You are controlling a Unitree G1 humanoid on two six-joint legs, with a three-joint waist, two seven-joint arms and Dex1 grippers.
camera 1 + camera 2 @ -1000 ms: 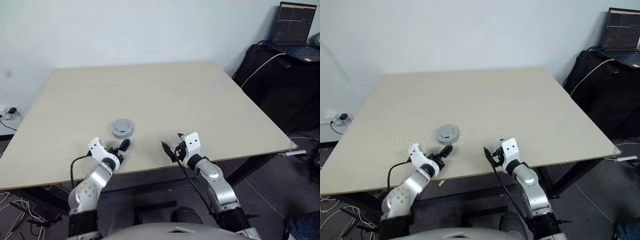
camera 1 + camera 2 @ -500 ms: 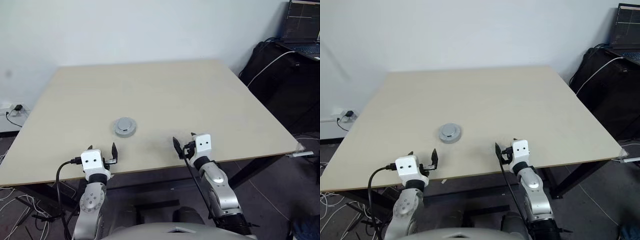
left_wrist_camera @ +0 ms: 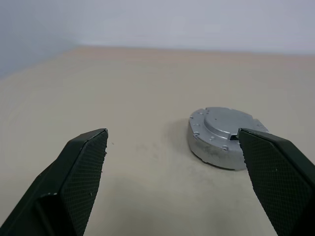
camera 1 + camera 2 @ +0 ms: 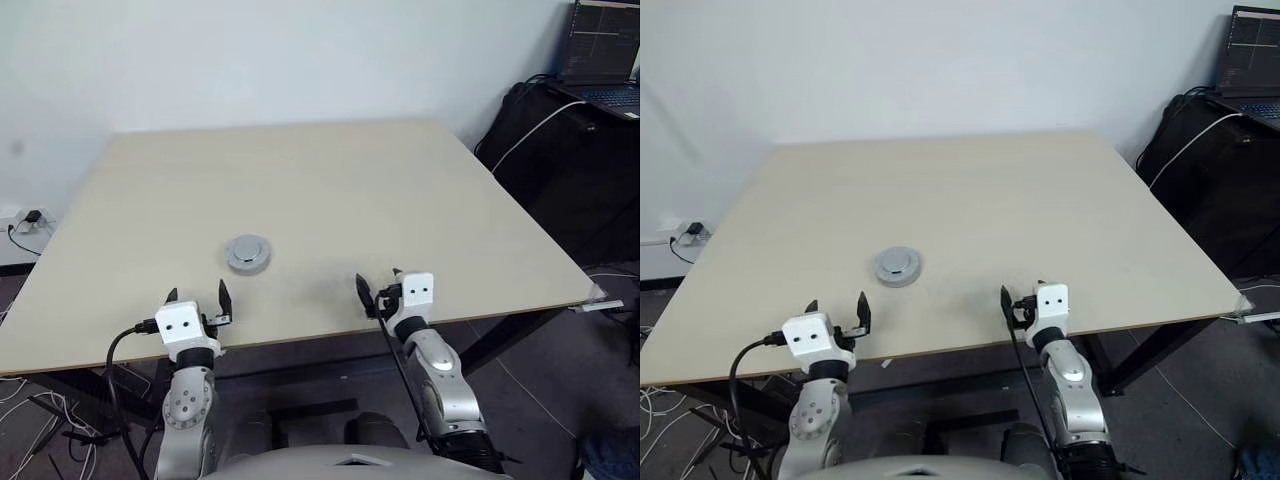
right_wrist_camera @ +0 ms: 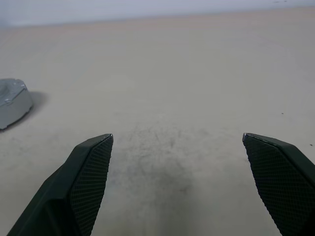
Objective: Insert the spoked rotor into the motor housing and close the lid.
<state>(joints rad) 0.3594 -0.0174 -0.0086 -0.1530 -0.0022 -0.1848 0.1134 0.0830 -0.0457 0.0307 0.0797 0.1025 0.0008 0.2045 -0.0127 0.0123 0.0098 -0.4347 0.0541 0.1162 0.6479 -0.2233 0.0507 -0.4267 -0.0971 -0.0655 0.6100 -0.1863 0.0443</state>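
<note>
The motor housing (image 4: 248, 260) is a round grey metal body on the pale table (image 4: 300, 180), left of the middle. The lid (image 3: 227, 122), smooth with a raised centre, sits flat on top of it. The spoked rotor is hidden. My left gripper (image 4: 198, 297) is open at the near table edge, pointing level, with the housing (image 3: 212, 149) a short way ahead, just inside its right finger. My right gripper (image 4: 379, 285) is open and empty at the near edge, further right; the housing (image 5: 12, 105) lies off to its left.
A black stand (image 4: 560, 150) with an open laptop (image 4: 598, 60) and a white cable is beyond the table's right edge. A power strip with cables (image 4: 20, 225) lies on the floor at the left. A wall runs behind the table.
My left gripper has drawn back from beside the housing toward the near table edge and rolled upright and level. My right gripper has shifted a little to the right. Both stay open.
</note>
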